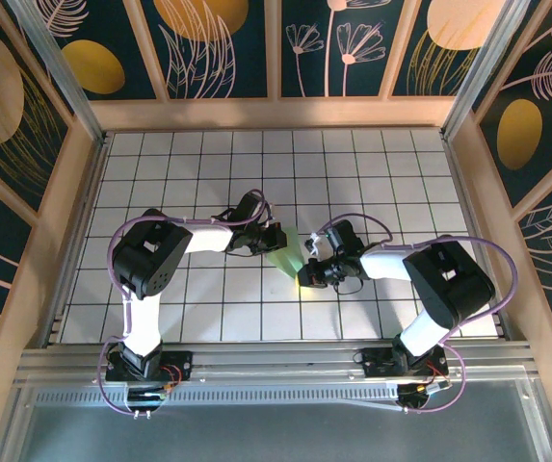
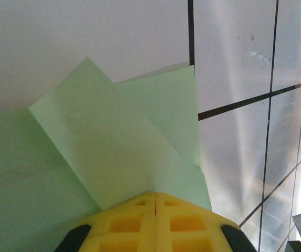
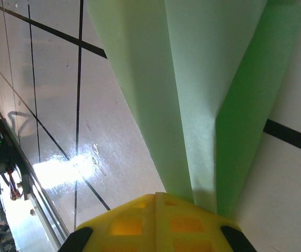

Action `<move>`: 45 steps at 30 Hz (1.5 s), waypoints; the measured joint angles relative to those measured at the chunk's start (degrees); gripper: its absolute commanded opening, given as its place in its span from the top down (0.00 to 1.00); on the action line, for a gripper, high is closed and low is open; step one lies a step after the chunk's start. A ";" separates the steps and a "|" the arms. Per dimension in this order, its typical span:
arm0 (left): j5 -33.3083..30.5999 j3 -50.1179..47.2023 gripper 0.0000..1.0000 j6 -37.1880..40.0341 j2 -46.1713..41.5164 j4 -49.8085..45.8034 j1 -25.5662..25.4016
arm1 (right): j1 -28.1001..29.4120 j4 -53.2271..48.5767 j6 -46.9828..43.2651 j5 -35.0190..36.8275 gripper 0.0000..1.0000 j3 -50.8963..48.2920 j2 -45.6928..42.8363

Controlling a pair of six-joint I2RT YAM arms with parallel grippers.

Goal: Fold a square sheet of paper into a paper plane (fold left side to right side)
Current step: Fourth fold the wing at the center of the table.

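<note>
The pale green paper plane (image 1: pixel 284 257) lies folded on the white grid table (image 1: pixel 372 173), in the middle between both arms. In the left wrist view the paper plane (image 2: pixel 118 142) shows overlapping flaps with a slanted edge. My left gripper (image 2: pixel 155 194) is shut, and its yellow fingertips rest against the paper's near edge. In the right wrist view the paper plane (image 3: pixel 192 79) is a narrow strip with a long centre crease. My right gripper (image 3: pixel 155 195) is shut too, its tip touching the strip's near end. From above, the left gripper (image 1: pixel 276 241) and right gripper (image 1: pixel 306 274) flank the paper.
Wooden walls (image 1: pixel 276 114) close the table in at the back and sides. An aluminium rail (image 1: pixel 276 361) runs along the near edge by the arm bases. Open tiles lie behind and to both sides of the paper.
</note>
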 measured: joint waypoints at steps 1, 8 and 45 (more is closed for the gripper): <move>-0.02 0.00 1.00 0.00 0.00 0.00 0.00 | 0.00 0.00 0.00 0.00 1.00 0.00 0.00; -0.09 0.00 1.00 0.00 0.00 0.00 -0.04 | 0.11 0.02 0.00 0.02 1.00 -0.15 0.00; -1.14 0.39 1.00 0.44 0.00 -0.46 -0.15 | -0.87 0.72 3.06 -2.49 1.00 -0.35 -9.97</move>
